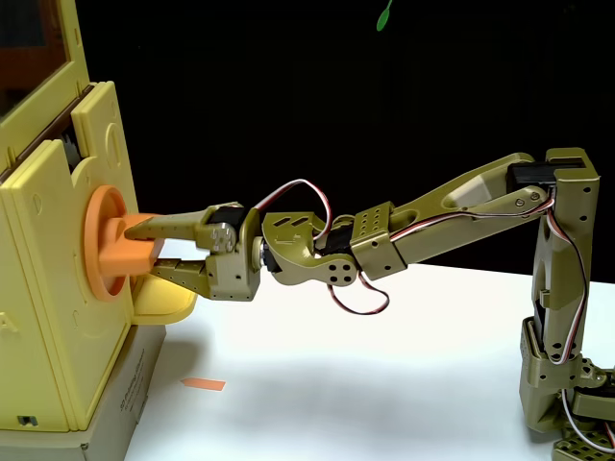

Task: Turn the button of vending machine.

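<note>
Since the button [117, 245] sits on the front face of the vending machine [53, 288], just above the small yellow tray [163, 296], the turn is best made by wrist roll alone, with the raised bar kept squarely pinched. The gripper [144, 250] is seen closed around that bar, though the contact appears only partly visible. The arm [423, 216] is stretched nearly level from its base.

Bright even light, black bkgd, soft shadow on table [384, 384], sharp focus.
</note>
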Robot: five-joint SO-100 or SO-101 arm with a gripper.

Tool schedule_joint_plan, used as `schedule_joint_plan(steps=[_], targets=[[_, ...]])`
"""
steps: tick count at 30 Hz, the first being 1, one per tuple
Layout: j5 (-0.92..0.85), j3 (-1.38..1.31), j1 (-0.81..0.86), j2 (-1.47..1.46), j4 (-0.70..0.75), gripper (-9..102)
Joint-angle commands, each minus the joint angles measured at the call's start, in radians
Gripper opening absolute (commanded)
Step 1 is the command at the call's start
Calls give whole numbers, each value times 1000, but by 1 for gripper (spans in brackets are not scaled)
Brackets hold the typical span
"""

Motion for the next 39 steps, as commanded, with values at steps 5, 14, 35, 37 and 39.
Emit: schedule_joint_plan(steps=[5, 14, 35, 37, 39], targets=[[962, 6, -12, 94, 6, 0], [1430, 5, -2, 115, -46, 0], [1336, 103, -51, 141, -146, 26], [1298, 114, -57, 156, -146, 28], [1296, 146, -67, 187, -144, 28]])
